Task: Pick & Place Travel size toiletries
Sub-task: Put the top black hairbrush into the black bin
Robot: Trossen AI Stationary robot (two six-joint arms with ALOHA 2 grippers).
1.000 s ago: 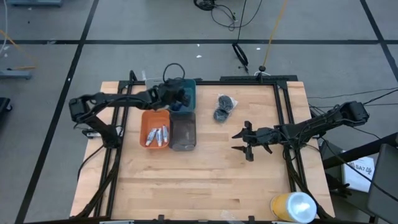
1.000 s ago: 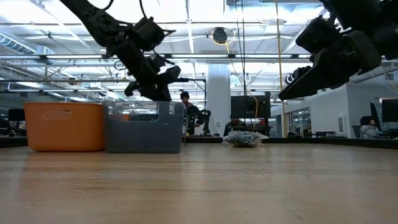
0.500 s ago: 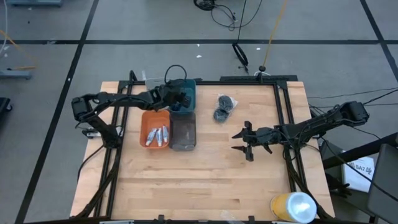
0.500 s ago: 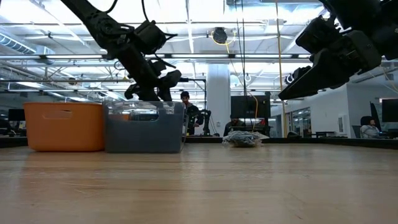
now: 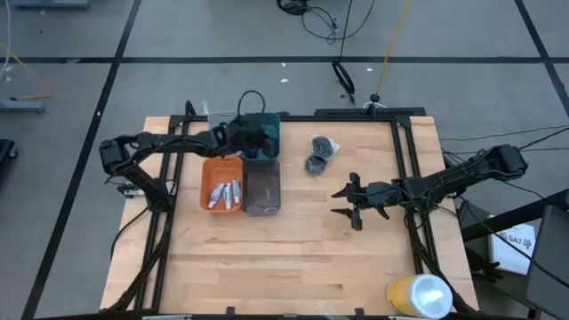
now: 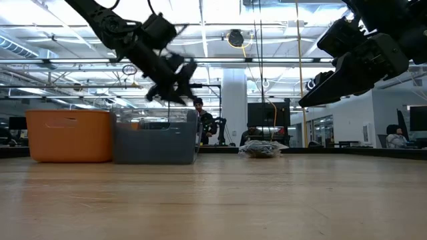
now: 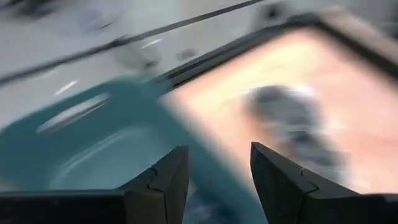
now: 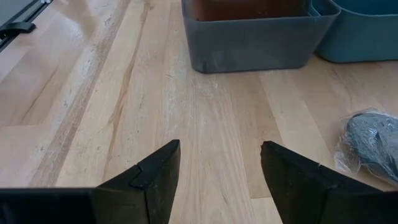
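Two dark grey round puffs lie on the table's far middle; they also show in the low view and one in the right wrist view. White tubes lie in the orange bin. My left gripper hovers open and empty above the teal bin; its wrist view is blurred. My right gripper is open and empty above the table's right middle, also in its wrist view. The bottles and packets do not show.
A grey bin stands beside the orange one, in front of the teal bin. A big yellow cylinder with a white end lies at the near right corner. Bare wood spreads across the near half.
My left gripper has swung a little over the teal bin, turning a little in the low view. It has opened wider. My right arm has kept still.
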